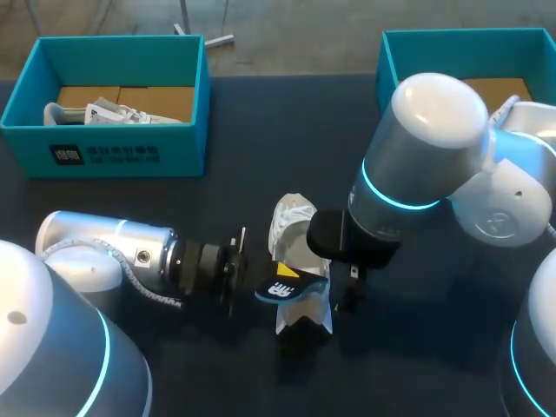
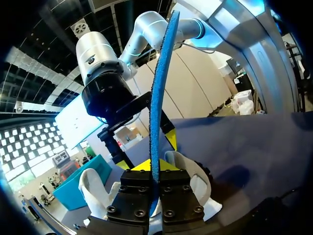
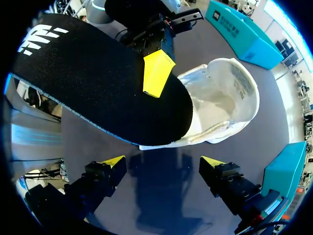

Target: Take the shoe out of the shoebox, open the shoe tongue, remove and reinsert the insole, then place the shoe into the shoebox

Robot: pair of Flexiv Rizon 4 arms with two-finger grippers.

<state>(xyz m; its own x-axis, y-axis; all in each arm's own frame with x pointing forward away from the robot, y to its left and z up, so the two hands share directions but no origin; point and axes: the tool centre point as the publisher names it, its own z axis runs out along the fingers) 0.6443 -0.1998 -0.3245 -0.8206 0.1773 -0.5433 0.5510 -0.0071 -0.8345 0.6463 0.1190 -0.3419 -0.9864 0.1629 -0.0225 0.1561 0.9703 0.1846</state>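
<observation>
A white shoe (image 1: 294, 228) lies on the dark table between my two arms, its opening facing up (image 3: 222, 95). My left gripper (image 1: 280, 276) is shut on the insole (image 1: 291, 289), holding it just above the shoe. The insole is black on top with a white logo (image 3: 93, 81) and blue at the edge (image 2: 159, 98). In the left wrist view the fingers (image 2: 134, 196) pinch it edge-on over the shoe (image 2: 193, 176). My right gripper (image 3: 163, 161) stands open and empty beside the shoe, near its opening. My right arm (image 1: 417, 174) covers part of that gripper in the head view.
A teal shoebox (image 1: 104, 143) stands at the back left with a second white shoe (image 1: 113, 113) inside. Another teal box (image 1: 408, 43) stands at the back right, partly behind my right arm. The boxes also show past the shoe (image 3: 244, 36).
</observation>
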